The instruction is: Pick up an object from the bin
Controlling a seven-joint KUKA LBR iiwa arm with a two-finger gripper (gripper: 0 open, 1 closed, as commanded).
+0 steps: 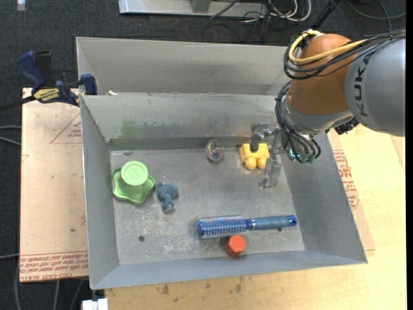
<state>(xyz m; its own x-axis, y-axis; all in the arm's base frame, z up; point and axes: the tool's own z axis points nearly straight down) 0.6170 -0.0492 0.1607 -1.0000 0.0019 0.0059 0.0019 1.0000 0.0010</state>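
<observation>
My gripper [263, 166] hangs at the back right of the bin, its two fingers apart and open. A small yellow blocky toy [250, 159] lies against the back wall there. One finger comes down over the toy's top edge. The other finger stands just to the right of the toy and reaches lower, close to the bin floor. Whether either finger touches the toy I cannot tell. A small glassy round thing [214, 151] lies a little left of the toy.
A green cup-like lid [132, 182] and a small grey-blue figure [168, 197] lie at the left. A blue hairbrush [245, 225] lies along the front, with a small orange-red piece [235, 245] beside it. The arm's orange cover and cables hang over the right wall.
</observation>
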